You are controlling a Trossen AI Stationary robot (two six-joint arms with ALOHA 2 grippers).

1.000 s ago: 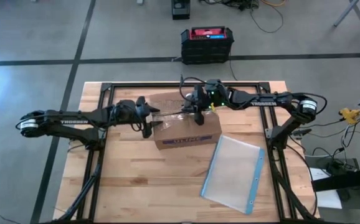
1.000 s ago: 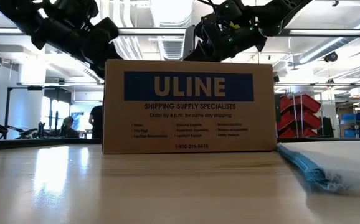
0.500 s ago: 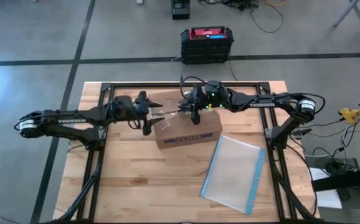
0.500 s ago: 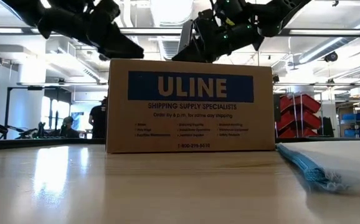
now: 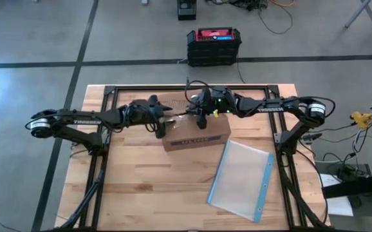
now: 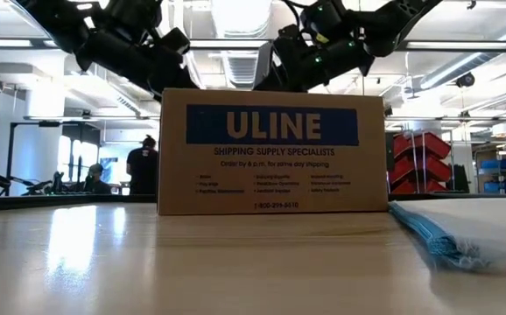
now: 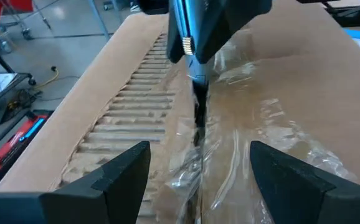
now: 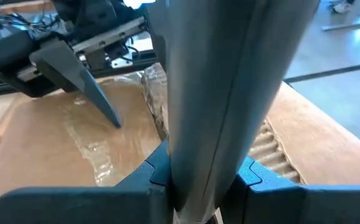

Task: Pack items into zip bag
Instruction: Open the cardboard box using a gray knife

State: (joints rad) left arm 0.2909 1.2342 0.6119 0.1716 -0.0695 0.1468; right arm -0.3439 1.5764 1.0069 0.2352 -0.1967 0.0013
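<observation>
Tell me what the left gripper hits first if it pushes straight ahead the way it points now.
Probably the tool held by the right gripper, standing in the taped seam of the cardboard box just ahead of the left gripper; depth is uncertain.

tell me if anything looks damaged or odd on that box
The ULINE box top is torn: in the left wrist view, ripped clear tape bunches along the centre seam and the brown facing is peeled off, baring corrugated ribs. The right end effector holds a slim tool at that seam.

place: warehouse-like lab | signs: red parts bins [image 6: 418,162]; concrete floor [image 5: 38,38]; ceiling ducts [image 6: 183,61]
</observation>
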